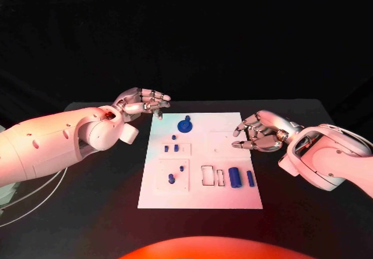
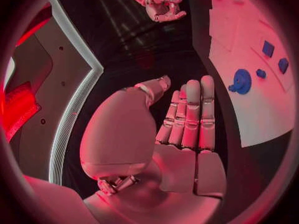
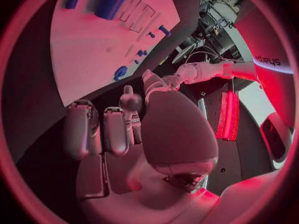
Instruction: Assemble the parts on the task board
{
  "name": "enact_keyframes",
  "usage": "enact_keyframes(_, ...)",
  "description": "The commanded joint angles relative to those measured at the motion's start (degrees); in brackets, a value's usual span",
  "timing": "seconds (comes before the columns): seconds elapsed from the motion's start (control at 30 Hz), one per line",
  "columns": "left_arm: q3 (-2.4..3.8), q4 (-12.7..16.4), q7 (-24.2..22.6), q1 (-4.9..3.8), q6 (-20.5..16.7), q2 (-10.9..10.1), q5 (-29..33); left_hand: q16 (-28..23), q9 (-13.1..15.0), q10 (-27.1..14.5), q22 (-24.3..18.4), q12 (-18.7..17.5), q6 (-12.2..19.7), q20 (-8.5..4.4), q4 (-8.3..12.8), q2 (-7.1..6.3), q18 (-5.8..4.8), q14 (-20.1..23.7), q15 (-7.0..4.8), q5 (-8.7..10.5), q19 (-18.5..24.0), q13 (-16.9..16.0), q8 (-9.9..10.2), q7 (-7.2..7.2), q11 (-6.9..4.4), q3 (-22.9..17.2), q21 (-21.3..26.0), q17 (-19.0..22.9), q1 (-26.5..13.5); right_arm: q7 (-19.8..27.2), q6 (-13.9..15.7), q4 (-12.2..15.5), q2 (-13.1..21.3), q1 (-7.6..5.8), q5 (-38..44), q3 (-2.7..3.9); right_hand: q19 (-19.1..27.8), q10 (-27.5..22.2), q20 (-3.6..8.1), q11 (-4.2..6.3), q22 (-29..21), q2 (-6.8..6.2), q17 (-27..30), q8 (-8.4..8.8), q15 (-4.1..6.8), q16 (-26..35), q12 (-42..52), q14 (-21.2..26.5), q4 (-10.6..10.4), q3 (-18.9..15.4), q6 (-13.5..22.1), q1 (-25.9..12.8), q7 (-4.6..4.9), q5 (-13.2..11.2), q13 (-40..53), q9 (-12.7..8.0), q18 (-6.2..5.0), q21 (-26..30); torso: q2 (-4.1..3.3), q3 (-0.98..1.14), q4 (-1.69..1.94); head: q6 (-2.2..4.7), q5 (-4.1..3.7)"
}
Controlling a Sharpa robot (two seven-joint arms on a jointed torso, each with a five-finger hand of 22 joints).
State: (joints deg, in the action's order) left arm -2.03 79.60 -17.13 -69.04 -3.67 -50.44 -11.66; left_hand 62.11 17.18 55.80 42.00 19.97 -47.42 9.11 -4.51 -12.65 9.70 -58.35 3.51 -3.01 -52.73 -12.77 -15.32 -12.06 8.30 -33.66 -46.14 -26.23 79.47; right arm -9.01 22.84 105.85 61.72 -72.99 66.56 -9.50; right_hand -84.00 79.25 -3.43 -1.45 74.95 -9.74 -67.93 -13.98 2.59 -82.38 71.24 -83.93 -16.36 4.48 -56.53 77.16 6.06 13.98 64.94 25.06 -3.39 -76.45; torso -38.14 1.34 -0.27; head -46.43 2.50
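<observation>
The head view looks steeply down from above onto the black table (image 1: 311,108), taking in the whole flat white rectangular task board (image 1: 202,189) from a middling height, with both arms entering from the sides.

The left wrist view sits close behind the silver many-fingered left hand (image 2: 187,119) and faces past its fingers toward the board's edge, where the round blue disc-shaped part (image 2: 241,81) lies; the silver right hand (image 2: 163,7) appears far off.

The right wrist view sits close behind the right hand (image 3: 112,129), facing across the board (image 3: 93,50). All three views share the board and that blue disc.
</observation>
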Motion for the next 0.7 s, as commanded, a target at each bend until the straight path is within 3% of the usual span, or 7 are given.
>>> enact_keyframes(0.03, 0.03, 0.36, -0.48, 0.22, 0.7, -0.03, 0.68, -0.24, -0.05, -0.3, -0.05, 0.37, 0.44, 0.05, 0.02, 0.41, 0.82, 0.03, 0.34, -0.04, -0.49, 0.06, -0.05, -0.3, -0.07, 0.22, 0.38, 0.02, -0.25, -4.85, -4.29, 1.29, 1.56, 0.48, -1.45, -0.25, -2.48, 4.01, 0.0, -0.18, 8.72, 1.48, -6.76, -1.99, -0.09, -2.73, 10.76, -3.43, -0.31, -1.29, 0.83, -0.68, 0.19, -0.41, 13.66, 1.1, 1.11, -3.31, 0.23, 0.0, -0.1, -0.01, -1.37)
enact_keyframes(0.27, 0.03, 0.58, -0.49, 0.41, 0.64, -0.21, 0.77, -0.26, -0.06, -0.33, -0.1, 0.4, 0.45, 0.06, -0.08, 0.39, 0.82, 0.04, 0.36, -0.04, -0.5, 0.07, -0.06, -0.31, -0.07, 0.31, 0.45, 0.02, -0.35, -10.85, -5.55, 2.21, 3.24, 2.64, 3.32, -0.72, -3.91, 7.82, -0.25, -0.33, 11.57, 2.7, -12.94, -4.06, -0.32, -4.99, 15.77, -4.39, -0.51, -5.83, 2.14, -4.79, 0.21, -2.58, 20.86, 2.17, 2.01, -7.59, 0.27, -0.01, -0.39, -0.12, -1.72)
enact_keyframes(0.3, 0.03, 0.6, -0.49, 0.42, 0.64, -0.23, 0.78, -0.26, -0.06, -0.33, -0.1, 0.4, 0.45, 0.06, -0.08, 0.39, 0.82, 0.04, 0.36, -0.04, -0.5, 0.07, -0.06, -0.31, -0.07, 0.31, 0.45, 0.02, -0.35, -11.16, -5.67, 2.19, 3.26, 2.94, 3.61, -0.75, -3.95, 7.89, -0.25, -0.33, 11.66, 2.69, -13.16, -4.33, -0.28, -5.07, 15.85, -4.42, -0.54, -6.38, 2.08, -5.46, 0.13, -1.91, 21.0, 2.29, 2.04, -7.71, 0.26, -0.01, -0.38, -0.07, -1.82)
enact_keyframes(0.33, 0.03, 0.65, -0.48, 0.43, 0.64, -0.25, 0.79, -0.26, -0.06, -0.33, -0.1, 0.4, 0.45, 0.06, -0.08, 0.39, 0.82, 0.04, 0.36, -0.04, -0.5, 0.07, -0.06, -0.31, -0.07, 0.31, 0.45, 0.02, -0.35, -11.57, -5.78, 2.18, 3.22, 3.33, 4.0, -0.78, -4.04, 7.98, -0.2, -0.15, 11.88, 2.3, -13.66, -4.96, -0.22, -5.23, 15.96, -4.49, -0.52, -7.38, 1.71, -6.64, -0.03, 0.39, 21.21, 2.58, 2.11, -8.03, 0.23, -0.02, -0.37, -0.01, -2.03)
enact_keyframes(0.4, 0.03, 0.73, -0.47, 0.44, 0.67, -0.28, 0.8, -0.26, -0.06, -0.33, -0.1, 0.4, 0.45, 0.06, -0.08, 0.39, 0.82, 0.04, 0.36, -0.04, -0.5, 0.07, -0.06, -0.31, -0.07, 0.31, 0.45, 0.02, -0.35, -12.4, -5.84, 2.19, 3.06, 3.98, 4.81, -0.81, -4.13, 8.02, -0.16, -0.07, 12.06, 2.23, -14.07, -5.33, -0.15, -5.36, 16.01, -4.54, -0.52, -7.82, 1.7, -6.79, -0.12, 1.34, 21.32, 2.77, 2.17, -8.31, 0.18, -0.04, -0.26, -0.12, -2.28)
enact_keyframes(0.7, 0.03, 1.11, -0.47, 0.46, 0.77, -0.59, 0.82, -0.26, -0.06, -0.33, -0.1, 0.4, 0.45, 0.06, -0.08, 0.39, 0.82, 0.04, 0.36, -0.04, -0.5, 0.07, -0.06, -0.31, -0.07, 0.31, 0.45, 0.02, -0.35, -14.95, -6.11, 1.4, 1.24, 5.78, 7.46, -0.96, -4.5, 8.19, -0.1, 0.02, 12.69, 1.78, -15.27, -5.81, -0.09, -5.72, 16.18, -4.77, -0.51, -8.44, 1.63, -6.82, -0.23, 1.8, 21.6, 3.01, 2.41, -9.36, 0.19, -0.14, -0.27, -0.56, -2.73)
